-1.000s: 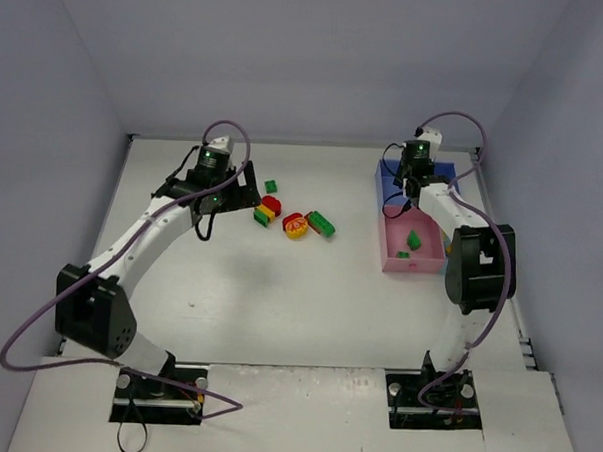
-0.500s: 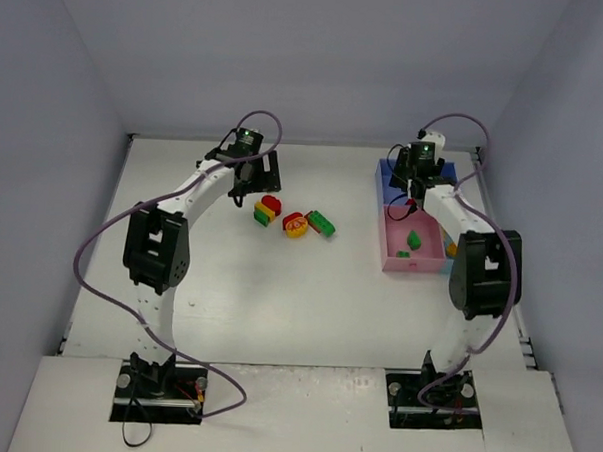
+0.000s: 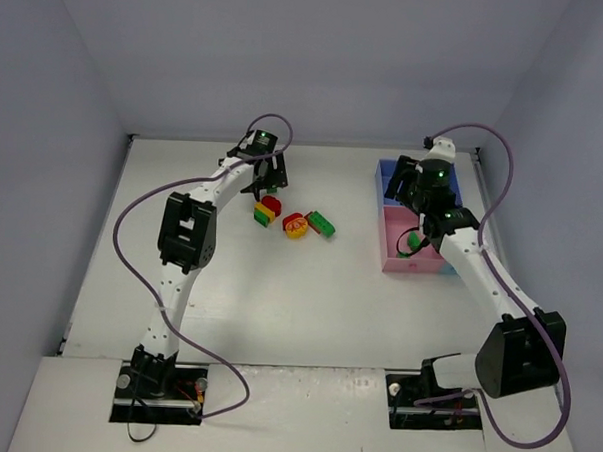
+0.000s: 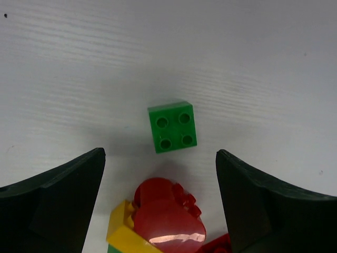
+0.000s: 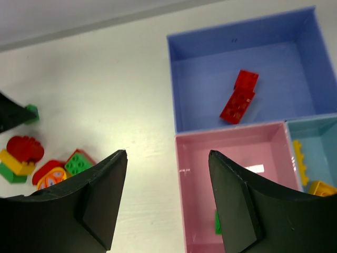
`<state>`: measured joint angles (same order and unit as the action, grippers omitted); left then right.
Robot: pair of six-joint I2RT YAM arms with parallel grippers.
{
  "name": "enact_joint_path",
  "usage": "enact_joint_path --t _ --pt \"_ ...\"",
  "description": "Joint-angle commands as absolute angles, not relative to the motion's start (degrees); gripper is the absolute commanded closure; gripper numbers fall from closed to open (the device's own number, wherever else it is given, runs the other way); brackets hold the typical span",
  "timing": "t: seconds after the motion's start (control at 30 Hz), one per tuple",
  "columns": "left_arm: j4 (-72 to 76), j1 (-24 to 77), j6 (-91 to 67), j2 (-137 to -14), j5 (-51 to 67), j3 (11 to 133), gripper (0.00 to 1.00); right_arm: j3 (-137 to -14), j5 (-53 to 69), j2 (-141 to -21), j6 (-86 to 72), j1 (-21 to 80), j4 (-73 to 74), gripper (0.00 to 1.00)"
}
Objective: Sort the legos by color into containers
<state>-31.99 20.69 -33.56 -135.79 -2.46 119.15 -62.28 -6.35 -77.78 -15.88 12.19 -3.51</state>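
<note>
**Q:** State the layout, largest items first.

**A:** The desk carries a tray block at its right edge, toward the far right corner. The blue tray lies farthest. The pink tray joins its near side, and the light-blue tray sits beside the pink one. The loose legos lie in the far half of the desk, about midway between the left and right edges.

**Q:** What is the state of each gripper?

**A:** The left gripper has its fingers spread wide with nothing between them. The right gripper is likewise spread and empty, held over the tray block.

**Q:** Which relation governs the coming move?

**A:** The step in hand is judged to be picking the green brick. It rests on the desk straight ahead of the left gripper, centred between the finger lines. It lies on the far-edge side of the red piece. The brick is square, so it has no long axis, and its sides sit slightly skewed to the fingers. The left arm is much the nearer. By colour, the brick probably goes in the pink tray.

**Q:** What are the counts?

**A:**
- **Blue tray:** two red bricks, touching.
- **Pink tray:** two green pieces show. More may be hidden.
- **Light-blue tray:** two yellow-orange pieces.
- **Loose on the desk:**
  - the single green brick
  - one red-yellow-green stack
  - one red-orange piece
  - one green block
</note>
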Motion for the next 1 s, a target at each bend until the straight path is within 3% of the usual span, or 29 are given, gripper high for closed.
enact_joint_path --t 0.0,0.07,0.17,0.2,0.3,0.33,0.43,0.6,0.77,0.97 --pt "-30.86 21.27 -35.24 -136.22 -5.27 124.27 0.22 -59.95 -5.19 -74.37 -17.49 14.23 -4.66 0.40" --pt "-30.32 21.36 -35.33 -138.33 -6.06 125.94 0.26 -59.15 -5.54 -73.66 -17.40 15.20 -4.05 0.40" --pt "-29.54 21.27 -35.25 -139.57 -6.68 126.56 0.42 -58.19 -6.24 -72.34 -17.05 16.70 -3.26 0.39" --pt "-29.18 21.27 -35.24 -139.57 -6.85 126.39 0.54 -58.10 -6.24 -71.72 -17.14 16.96 -3.08 0.39" --pt "-27.43 21.36 -34.72 -138.43 -7.21 124.99 0.70 -58.01 -6.07 -70.84 -16.27 17.23 -2.99 0.39" --pt "-26.90 21.27 -34.54 -137.04 -7.29 124.28 0.81 -58.18 -5.63 -70.75 -16.09 17.40 -2.90 0.39" --pt "-21.56 21.27 -32.97 -131.86 -5.11 119.46 0.91 -59.23 -2.83 -70.66 -15.47 17.49 -2.55 0.39" --pt "-7.94 21.36 -26.91 -118.85 7.95 103.83 0.91 -61.96 5.43 -70.84 -15.91 17.58 -1.85 0.40" --pt "11.84 21.71 -18.29 -101.27 20.63 80.80 0.87 -66.44 16.14 -72.60 -18.36 18.37 -0.26 0.40" --pt "13.37 22.50 -10.12 -88.26 36.62 69.37 0.87 -69.60 25.04 -74.79 -22.14 20.47 -0.26 0.41"
